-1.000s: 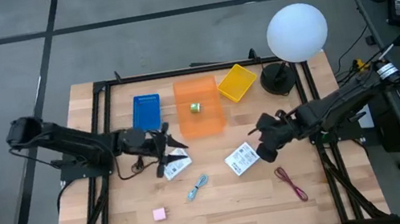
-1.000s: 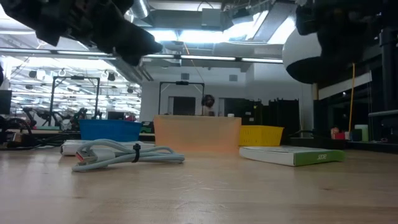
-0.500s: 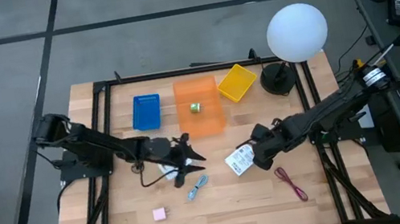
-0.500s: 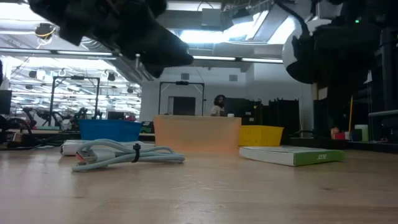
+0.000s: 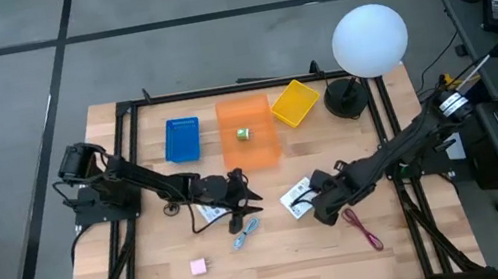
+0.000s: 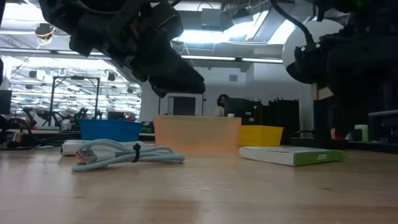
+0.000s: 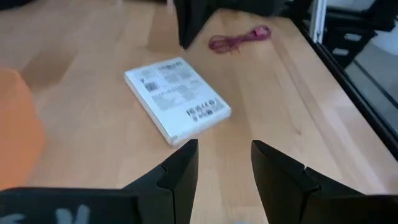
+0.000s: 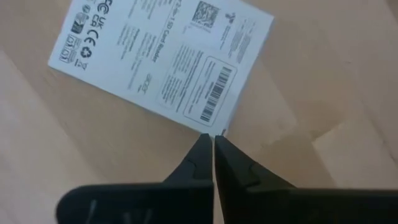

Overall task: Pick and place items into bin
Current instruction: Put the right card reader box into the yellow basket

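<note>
Wooden table [image 5: 151,278] carries everything, lab room behind. Orange bin [image 5: 251,149] sits at the far middle with a tiny greenish cube [image 5: 243,134] inside, blue tray [image 5: 182,138] and yellow tray [image 5: 295,102] flanking it, white globe lamp [image 5: 369,39] at the far right corner. My left gripper [image 5: 242,193] hangs above the light-blue piece [image 5: 245,231], fingers spread, partly covering one white packet [image 5: 208,211]. My right gripper [image 8: 213,149] has its fingers pressed together, empty, tips at the corner of the other white packet [image 8: 161,59]. Best next move, I judge: spread the right fingers first, then straddle the packet's edge, since it lies flat and thin. Dark-red cord [image 5: 362,227] lies just beside, could snag. Pink cube [image 5: 197,266] well apart, near the front.
</note>
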Robot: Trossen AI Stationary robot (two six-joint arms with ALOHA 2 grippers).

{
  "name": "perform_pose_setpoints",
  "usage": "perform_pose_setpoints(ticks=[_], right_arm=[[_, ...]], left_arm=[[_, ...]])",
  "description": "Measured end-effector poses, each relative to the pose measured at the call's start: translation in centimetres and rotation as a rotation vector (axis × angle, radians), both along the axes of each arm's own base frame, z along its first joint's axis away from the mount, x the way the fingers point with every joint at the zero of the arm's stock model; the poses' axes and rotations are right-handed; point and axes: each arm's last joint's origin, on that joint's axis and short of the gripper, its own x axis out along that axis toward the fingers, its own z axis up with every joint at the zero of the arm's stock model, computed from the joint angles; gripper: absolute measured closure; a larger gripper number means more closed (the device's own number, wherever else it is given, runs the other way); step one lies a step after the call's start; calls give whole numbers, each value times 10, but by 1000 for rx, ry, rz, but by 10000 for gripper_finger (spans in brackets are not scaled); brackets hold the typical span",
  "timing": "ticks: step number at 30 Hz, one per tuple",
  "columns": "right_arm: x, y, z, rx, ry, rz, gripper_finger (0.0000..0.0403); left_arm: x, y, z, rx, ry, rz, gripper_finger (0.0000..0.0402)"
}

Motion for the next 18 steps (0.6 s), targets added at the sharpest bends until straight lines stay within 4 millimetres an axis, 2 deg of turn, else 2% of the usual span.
perform_pose_setpoints(ticks=[8, 18], right_arm=[[6, 3, -14, -15, 23, 19, 403], [7, 2, -17, -63, 17, 14, 403]], left_arm=[[1, 0, 1, 2, -18, 13, 258], [1, 0, 1, 2, -26, 12, 258]])
